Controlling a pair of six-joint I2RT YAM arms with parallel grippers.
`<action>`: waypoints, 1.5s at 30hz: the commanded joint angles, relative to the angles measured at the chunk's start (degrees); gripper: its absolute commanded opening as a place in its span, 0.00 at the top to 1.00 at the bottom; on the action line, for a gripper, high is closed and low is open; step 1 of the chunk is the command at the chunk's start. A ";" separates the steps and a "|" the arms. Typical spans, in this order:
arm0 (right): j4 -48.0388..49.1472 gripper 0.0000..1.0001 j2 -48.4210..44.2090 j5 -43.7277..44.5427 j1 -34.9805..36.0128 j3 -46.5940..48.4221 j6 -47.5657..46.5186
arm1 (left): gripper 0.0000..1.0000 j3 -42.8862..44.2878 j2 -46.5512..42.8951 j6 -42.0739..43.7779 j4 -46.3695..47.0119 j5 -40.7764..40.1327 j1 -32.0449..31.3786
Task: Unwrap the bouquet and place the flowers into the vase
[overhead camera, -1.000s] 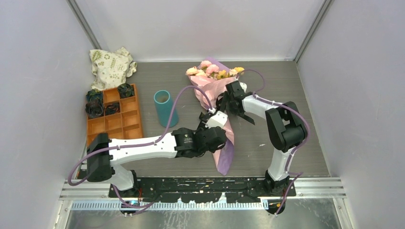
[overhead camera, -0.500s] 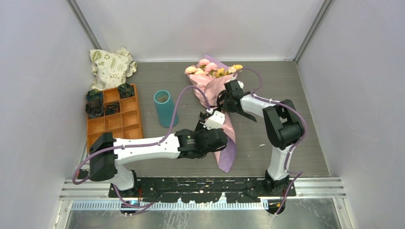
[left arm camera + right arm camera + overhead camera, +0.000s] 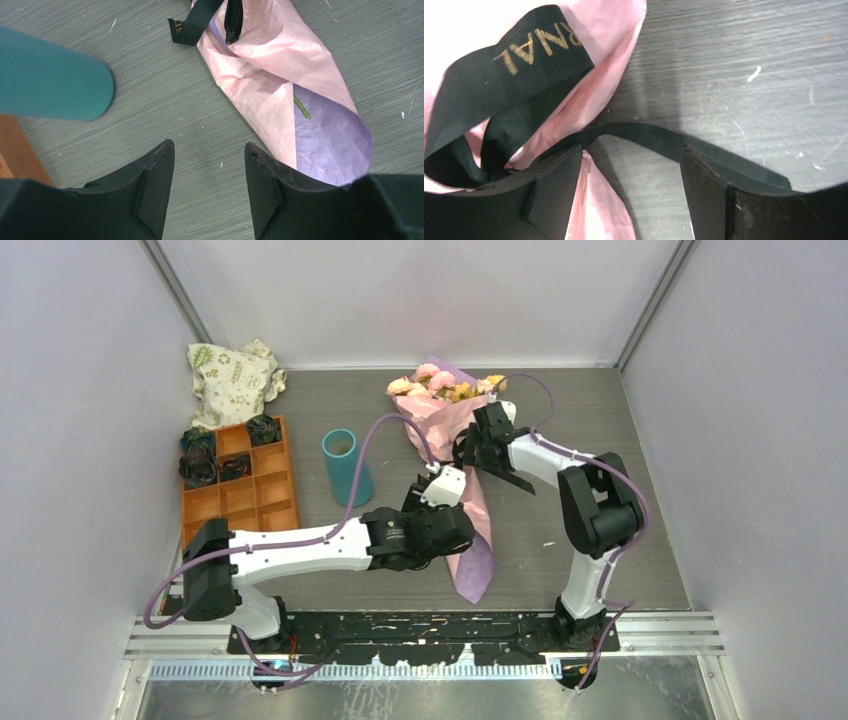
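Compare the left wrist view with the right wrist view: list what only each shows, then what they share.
Only the left wrist: the teal vase, a corner of the orange tray, and the lilac sheet open at its end with a green stem inside. Only the right wrist: one strand of the black ribbon crossing at the tips of the right end effector, which is open. Both: pink paper, black ribbon, grey table.

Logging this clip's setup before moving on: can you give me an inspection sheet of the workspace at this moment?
Surface: grey table, small white flecks.
Job's things: bouquet wrapped, lying flat; black ribbon trailing onto table; vase upright, no flowers in it.
Clutter: orange tray with dark bundles; printed cloth bag.
Grippers: left gripper open over bare table; right gripper open, ribbon strand between its fingers.
Cables: purple cable looping along each arm.
Surroundings: plain white walls.
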 commanded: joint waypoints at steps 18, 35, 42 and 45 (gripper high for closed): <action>5.16 0.69 12.10 -19.86 -4.10 3.62 -7.56 | 0.46 1.30 -1.78 -1.10 -0.31 -1.84 0.04; -1.54 0.99 -13.25 -14.92 -4.08 -0.27 -1.64 | 0.48 3.89 5.91 -0.82 3.44 -1.60 3.34; -6.48 0.99 -28.85 -14.00 -4.00 0.67 -2.18 | 0.39 8.05 7.71 3.16 6.85 1.57 11.15; -9.44 0.99 -31.74 -13.93 -4.01 1.82 -3.14 | 0.30 8.40 8.70 6.49 10.25 1.91 13.20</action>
